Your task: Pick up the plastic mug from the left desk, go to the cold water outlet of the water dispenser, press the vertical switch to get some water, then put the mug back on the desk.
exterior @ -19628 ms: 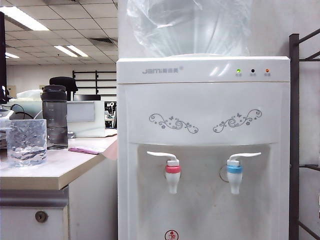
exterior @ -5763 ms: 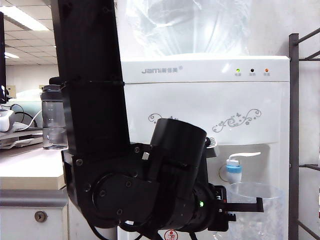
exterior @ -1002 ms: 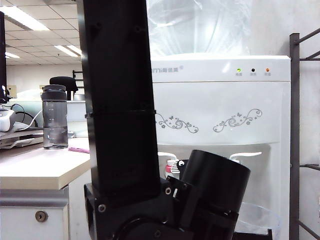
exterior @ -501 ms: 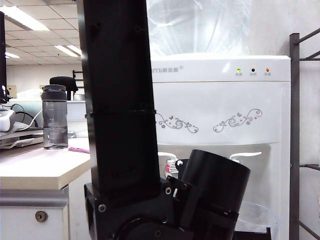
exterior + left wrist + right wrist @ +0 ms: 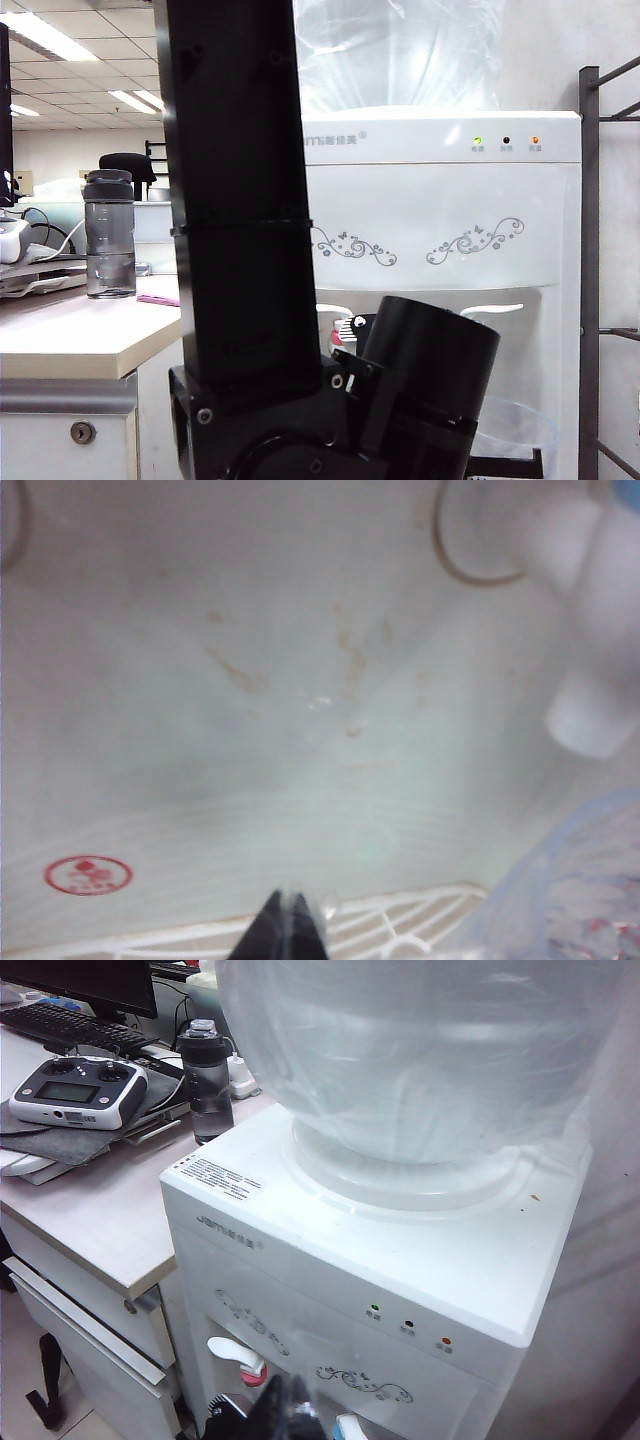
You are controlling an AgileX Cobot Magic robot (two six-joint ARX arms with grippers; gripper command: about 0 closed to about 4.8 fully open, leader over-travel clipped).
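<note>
The plastic mug (image 5: 517,422) shows its clear rim low in front of the water dispenser (image 5: 440,200), under the vertical switch (image 5: 495,309). The left arm (image 5: 240,200) fills the foreground and hides the blue collar. In the left wrist view the left gripper (image 5: 288,925) is shut, a thin clear strip of the mug's handle between its tips. The mug's (image 5: 580,880) rippled wall sits beside it, below the white cold water outlet (image 5: 592,695). The right gripper (image 5: 290,1400) hovers high above the dispenser (image 5: 400,1250), tips together, holding nothing. The left desk (image 5: 70,335) is bare at its front corner.
A smoky-grey bottle (image 5: 109,235) stands on the desk, with a remote controller (image 5: 75,1090) and keyboard (image 5: 60,1025) farther back. The pink-red tap (image 5: 240,1355) is beside the arm. A white drip grille (image 5: 400,925) lies under the taps. A dark metal rack (image 5: 590,270) stands at the right.
</note>
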